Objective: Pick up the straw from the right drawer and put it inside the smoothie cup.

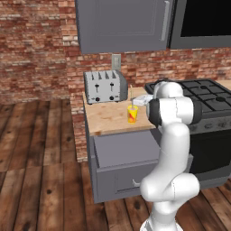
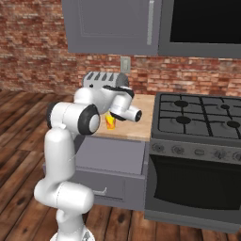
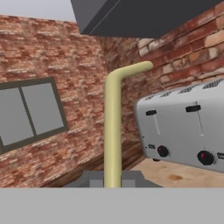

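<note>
- Left base view: one smoothie cup (image 1: 132, 113), yellow with a red-orange mark, stands upright on the wooden counter (image 1: 108, 119), near its front edge and right of centre
- One silver toaster (image 1: 106, 86) with four slots sits at the back of the counter against the brick wall, well behind the cup
- One right drawer (image 1: 128, 151) is pulled out below the counter; its grey inside is partly hidden by the white arm, and its front panel carries one small silver handle (image 1: 135, 182)
- One grey upper cabinet (image 1: 124, 25) hangs above the toaster, and one black stove (image 1: 205, 97) stands just to the right of the counter
- The wrist end of the arm hangs just above and to the right of the cup; a thin pale line rising above the cup's rim may be the straw (image 1: 131, 95), too fine to be sure
- Right base view: the same one cup (image 2: 110, 122) shows as a yellow and orange patch between the arm's dark elbow and the wrist, only its top partly covered by the wrist
- One toaster (image 2: 104, 78) peeks out behind the arm; one open drawer (image 2: 113, 157) lies below the counter edge; the stove (image 2: 197, 120) shows four burners
- Hand view: one straw (image 3: 113, 131), pale yellow with a bent top, rises straight up from between the two fingertips of the gripper (image 3: 112, 180), which is closed on its lower end
- One toaster (image 3: 186, 129) stands just to the right of the straw on the counter (image 3: 175, 175), and one window (image 3: 30, 111) is set in the brick wall to the left
</note>
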Robot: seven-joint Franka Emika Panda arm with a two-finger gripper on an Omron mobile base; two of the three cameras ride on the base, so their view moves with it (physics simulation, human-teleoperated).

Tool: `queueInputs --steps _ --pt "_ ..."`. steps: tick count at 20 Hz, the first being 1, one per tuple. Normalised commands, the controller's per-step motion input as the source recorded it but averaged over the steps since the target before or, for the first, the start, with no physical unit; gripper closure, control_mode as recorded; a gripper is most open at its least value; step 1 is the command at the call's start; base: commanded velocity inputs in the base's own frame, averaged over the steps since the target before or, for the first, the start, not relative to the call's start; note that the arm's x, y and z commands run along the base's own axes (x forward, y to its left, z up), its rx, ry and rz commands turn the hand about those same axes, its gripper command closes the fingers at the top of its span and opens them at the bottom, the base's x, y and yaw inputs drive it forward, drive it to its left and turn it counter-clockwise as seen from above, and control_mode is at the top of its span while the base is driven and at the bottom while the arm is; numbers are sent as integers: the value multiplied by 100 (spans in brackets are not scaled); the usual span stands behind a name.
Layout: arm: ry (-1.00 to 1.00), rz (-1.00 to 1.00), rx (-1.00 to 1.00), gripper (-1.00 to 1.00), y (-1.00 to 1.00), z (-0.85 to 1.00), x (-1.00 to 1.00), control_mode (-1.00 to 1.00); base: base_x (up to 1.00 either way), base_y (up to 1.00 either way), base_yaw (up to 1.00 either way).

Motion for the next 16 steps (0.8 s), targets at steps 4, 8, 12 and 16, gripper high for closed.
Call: queueInputs --steps 4,8,12,16 --pt "0 0 0 100 0 -12 13 -100 0 0 0" --pt "0 0 0 100 0 -11 16 -100 0 0 0" --pt "-1 0 0 100 0 -13 16 -100 0 0 0" --pt "-2 0 0 100 0 -16 15 -100 0 0 0"
